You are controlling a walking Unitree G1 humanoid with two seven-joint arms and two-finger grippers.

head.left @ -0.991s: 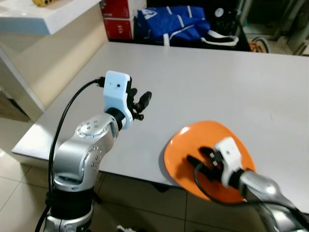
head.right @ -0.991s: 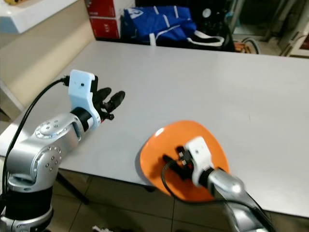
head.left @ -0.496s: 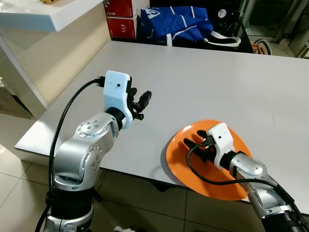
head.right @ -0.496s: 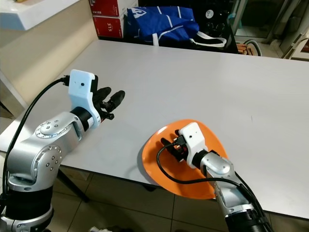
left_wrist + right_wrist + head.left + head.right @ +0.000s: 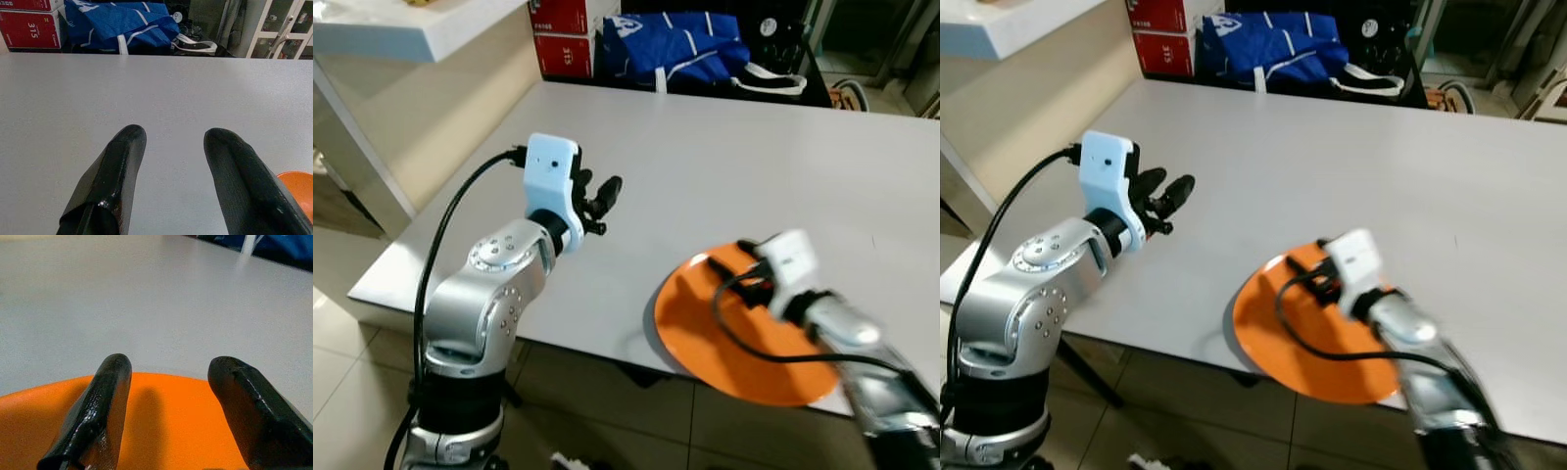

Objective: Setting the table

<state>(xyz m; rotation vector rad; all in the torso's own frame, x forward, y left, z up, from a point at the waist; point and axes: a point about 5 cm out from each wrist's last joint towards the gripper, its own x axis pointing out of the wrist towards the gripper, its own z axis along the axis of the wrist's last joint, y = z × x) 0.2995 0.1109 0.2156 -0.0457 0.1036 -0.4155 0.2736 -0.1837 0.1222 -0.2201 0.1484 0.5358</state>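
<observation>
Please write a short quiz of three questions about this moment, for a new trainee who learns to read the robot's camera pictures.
1. True or false: the orange plate lies fully on the grey table, away from its edges.
2. Which gripper is above the plate?
A. left gripper
B. right gripper
3. Fill in: beyond the table's far edge lie red boxes and a ____ bag.

Key:
1. False: the plate hangs over the table's near edge.
2. B. Its jaws are open, with nothing between them; the left gripper, also open, hovers over bare table.
3. blue
</observation>
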